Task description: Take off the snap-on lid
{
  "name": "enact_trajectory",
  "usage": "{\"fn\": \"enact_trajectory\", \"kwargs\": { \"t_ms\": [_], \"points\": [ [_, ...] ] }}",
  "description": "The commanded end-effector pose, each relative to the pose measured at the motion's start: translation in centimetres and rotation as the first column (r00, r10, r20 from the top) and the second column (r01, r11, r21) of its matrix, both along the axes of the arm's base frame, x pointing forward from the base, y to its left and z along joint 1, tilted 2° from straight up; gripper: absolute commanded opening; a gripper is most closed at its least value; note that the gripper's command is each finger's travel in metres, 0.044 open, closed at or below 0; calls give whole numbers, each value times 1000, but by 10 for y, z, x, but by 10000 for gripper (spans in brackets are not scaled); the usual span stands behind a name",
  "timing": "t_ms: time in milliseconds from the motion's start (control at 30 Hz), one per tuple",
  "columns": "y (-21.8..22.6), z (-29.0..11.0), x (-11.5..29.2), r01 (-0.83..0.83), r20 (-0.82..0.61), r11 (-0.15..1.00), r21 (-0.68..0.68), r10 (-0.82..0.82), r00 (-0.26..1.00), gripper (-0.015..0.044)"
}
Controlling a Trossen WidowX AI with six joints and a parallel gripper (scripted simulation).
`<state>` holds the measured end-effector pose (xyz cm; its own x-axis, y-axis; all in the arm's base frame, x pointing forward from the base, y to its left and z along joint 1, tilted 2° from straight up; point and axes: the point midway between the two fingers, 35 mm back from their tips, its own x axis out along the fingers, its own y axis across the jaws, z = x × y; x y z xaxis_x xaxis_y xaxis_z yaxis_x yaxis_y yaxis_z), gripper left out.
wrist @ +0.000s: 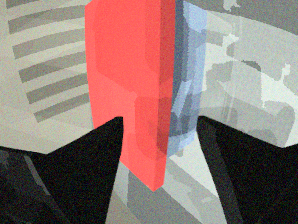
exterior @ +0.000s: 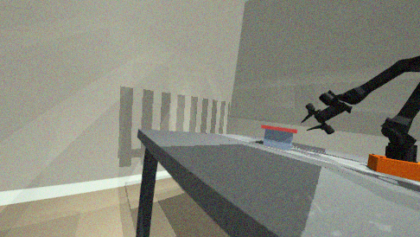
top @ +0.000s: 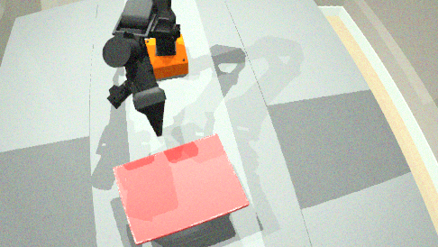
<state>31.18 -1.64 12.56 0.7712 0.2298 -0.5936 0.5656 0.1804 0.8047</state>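
The red lid [top: 180, 189] [exterior: 279, 129] [wrist: 127, 65] sits on top of the bluish storage box [exterior: 278, 139] [wrist: 192, 65], which stands on the table [top: 338, 144] [exterior: 242, 169]. The lid hides most of the box in the top view. My gripper [top: 159, 135] [exterior: 305, 125] [wrist: 161, 122] is open and empty, in the air a little above the lid's height and off its robot-side edge, its fingers tilted down toward the lid. In the wrist view the lid's near corner shows between the fingertips but beyond them, not touched.
The orange arm base [top: 171, 68] [exterior: 393, 166] stands at the back, behind the gripper. A pale rail with a wooden strip [top: 374, 95] runs along the right in the top view. The table's edge [exterior: 190, 182] shows in the exterior view. Arm shadows fall across table and lid.
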Motion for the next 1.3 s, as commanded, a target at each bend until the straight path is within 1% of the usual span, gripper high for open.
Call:
{"fn": "enact_trajectory", "kwargs": {
  "t_ms": [0, 1100, 1200, 1267],
  "points": [
    [1, -4, 5, 6, -2, 1000, 2, -6, 1000, 235],
    [14, -35, 43, 7, 2, 1000, 4, -7, 1000, 235],
    [14, -35, 43, 7, 2, 1000, 4, -7, 1000, 156],
    [14, -35, 43, 7, 2, 1000, 4, -7, 1000, 143]
  ]
}}
